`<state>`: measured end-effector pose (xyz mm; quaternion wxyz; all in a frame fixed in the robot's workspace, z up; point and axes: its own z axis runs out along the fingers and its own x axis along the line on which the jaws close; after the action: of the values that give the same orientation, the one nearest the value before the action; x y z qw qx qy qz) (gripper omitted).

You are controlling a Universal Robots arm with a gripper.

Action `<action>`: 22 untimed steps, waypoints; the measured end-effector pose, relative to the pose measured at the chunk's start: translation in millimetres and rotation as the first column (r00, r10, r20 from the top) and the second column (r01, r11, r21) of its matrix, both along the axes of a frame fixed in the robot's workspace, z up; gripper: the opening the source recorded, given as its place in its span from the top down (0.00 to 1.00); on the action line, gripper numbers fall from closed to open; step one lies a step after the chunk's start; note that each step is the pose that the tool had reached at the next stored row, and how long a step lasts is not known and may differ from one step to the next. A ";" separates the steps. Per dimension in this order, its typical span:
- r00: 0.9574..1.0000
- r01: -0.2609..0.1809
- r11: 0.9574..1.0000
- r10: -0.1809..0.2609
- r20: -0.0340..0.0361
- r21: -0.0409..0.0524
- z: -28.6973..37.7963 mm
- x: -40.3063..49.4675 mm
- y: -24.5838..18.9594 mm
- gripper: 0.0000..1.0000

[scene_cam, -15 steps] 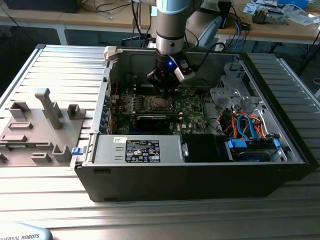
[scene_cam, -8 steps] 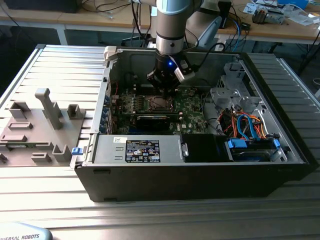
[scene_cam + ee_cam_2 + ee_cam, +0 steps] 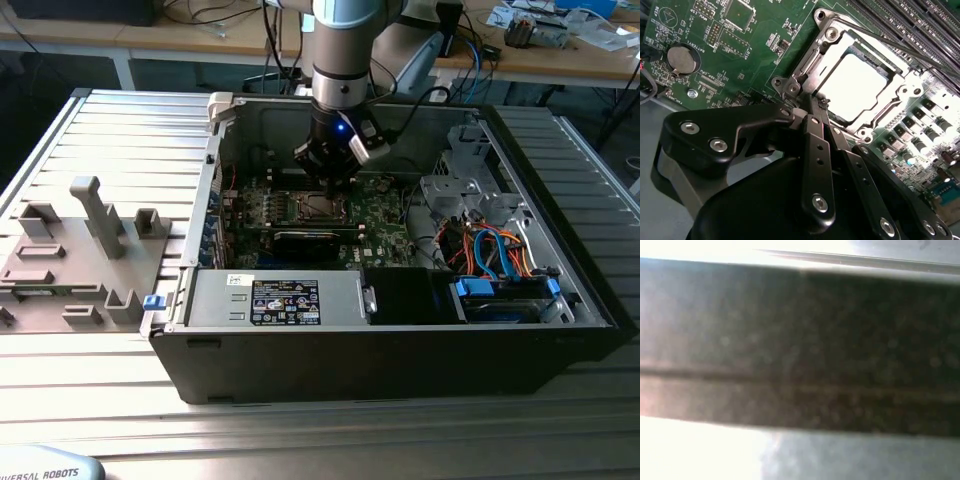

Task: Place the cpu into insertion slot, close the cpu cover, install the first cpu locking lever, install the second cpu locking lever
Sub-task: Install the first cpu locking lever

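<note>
Item: cpu (image 3: 856, 85), seated in its socket under the lowered cpu cover (image 3: 900, 92) on the green board (image 3: 755, 55). Light, stiff, fragile (edges only). My end effector (image 3: 821, 107) hovers beside it, fingers closed, holding nothing.

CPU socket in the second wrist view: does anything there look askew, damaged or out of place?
Nothing stands out. The cpu lies flat and square in its socket, with the cpu cover down around it as a frame. The claw sits at one corner of the socket, on the green board. No bent or broken parts show.
</note>
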<state>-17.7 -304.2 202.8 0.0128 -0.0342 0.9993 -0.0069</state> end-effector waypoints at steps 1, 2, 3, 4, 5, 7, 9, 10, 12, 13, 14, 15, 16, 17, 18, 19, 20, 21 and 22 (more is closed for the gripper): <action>1.000 0.000 1.000 0.000 0.000 -0.003 -0.2 0.5 0.0 0.89; 1.000 0.000 1.000 0.000 -0.001 -0.004 -0.6 1.0 0.1 0.89; 1.000 0.000 1.000 0.000 -0.001 -0.004 -0.7 1.4 0.1 0.89; 1.000 0.000 1.000 0.000 -0.001 -0.005 -0.7 1.7 0.2 0.89; 1.000 0.000 1.000 0.000 -0.001 -0.005 -0.8 2.2 0.3 0.89; 1.000 0.000 1.000 0.000 -0.002 -0.007 -0.8 3.1 0.8 0.89; 1.000 0.000 1.000 0.000 -0.001 -0.009 -0.8 3.9 1.6 0.89; 1.000 0.000 1.000 0.000 0.000 -0.010 -0.7 4.2 2.4 0.89; 1.000 0.000 1.000 0.000 0.000 -0.012 -0.9 4.7 5.0 0.89; 1.000 0.000 1.000 0.000 0.000 -0.013 -0.9 4.7 6.1 0.89; 1.000 0.000 1.000 0.000 0.000 -0.015 -1.0 4.7 7.4 0.89; 1.000 0.000 1.000 0.000 0.000 -0.016 -1.0 4.7 8.1 0.89; 1.000 0.000 1.000 0.000 0.000 -0.016 -1.1 4.7 8.2 0.89; 1.000 0.000 1.000 0.000 0.000 -0.016 -1.0 4.7 8.2 0.89; 1.000 0.000 1.000 0.000 0.000 -0.016 -1.0 4.7 8.1 0.89; 1.000 0.000 1.000 0.000 0.000 -0.015 -1.1 4.6 8.1 0.89; 1.000 0.000 1.000 0.000 0.000 -0.015 -1.1 4.6 8.1 0.89; 1.000 0.000 1.000 0.000 0.000 -0.014 -1.1 4.6 8.0 0.89; 1.000 0.000 1.000 0.000 0.000 -0.013 -1.1 4.6 8.0 0.89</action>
<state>-13.1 -296.2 201.7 0.0126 -0.0344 0.9992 -0.0133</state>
